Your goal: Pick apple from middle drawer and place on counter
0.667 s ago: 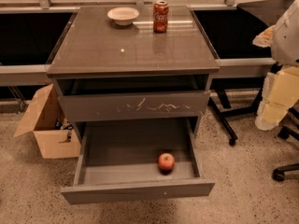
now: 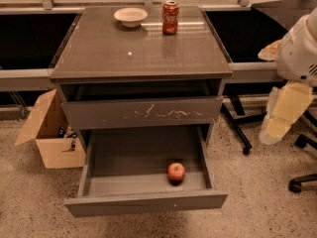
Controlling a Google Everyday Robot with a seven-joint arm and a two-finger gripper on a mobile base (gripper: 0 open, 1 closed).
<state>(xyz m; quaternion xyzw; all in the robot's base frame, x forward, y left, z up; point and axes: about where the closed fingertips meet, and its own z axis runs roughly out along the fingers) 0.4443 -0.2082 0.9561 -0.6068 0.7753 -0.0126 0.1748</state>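
table [image 2: 99, 58]: glossy grey-brown cabinet top
middle drawer [image 2: 143, 202]: pulled wide open under the table's front edge
cardboard box [image 2: 49, 138]: on the floor past the left edge
gripper [image 2: 271, 132]: hanging out past the right edge, released
bowl [image 2: 131, 17]: back edge, mid-left
Coke can [image 2: 170, 18]: upright near the bowl
apple [image 2: 176, 172]: in the drawer, front right

Office: desk [image 2: 285, 9], castor chairs [image 2: 296, 184]; jaws at right
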